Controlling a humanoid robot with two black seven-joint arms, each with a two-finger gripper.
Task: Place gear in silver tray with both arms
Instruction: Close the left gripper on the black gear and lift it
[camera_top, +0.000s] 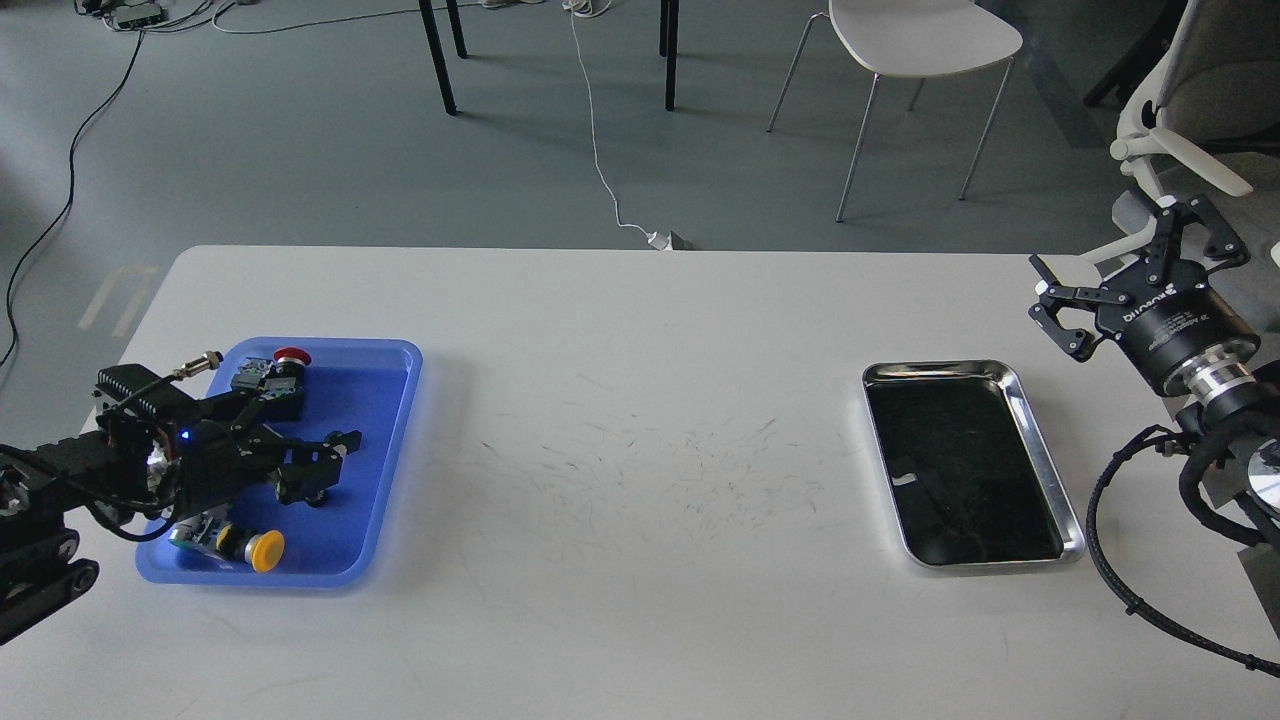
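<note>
Gear itself I cannot pick out; if it is anywhere, it is under the left gripper, which reaches low over the blue tray near the table's left edge, among a red-capped button and a yellow-capped one. Its fingers look parted, probably closing in on a part. The silver tray sits bare near the right edge, and the right gripper hangs open beyond its far right corner, likely waiting for a handover.

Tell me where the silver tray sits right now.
In the head view, the silver tray lies on the right side of the white table, empty, just below the right gripper.
</note>
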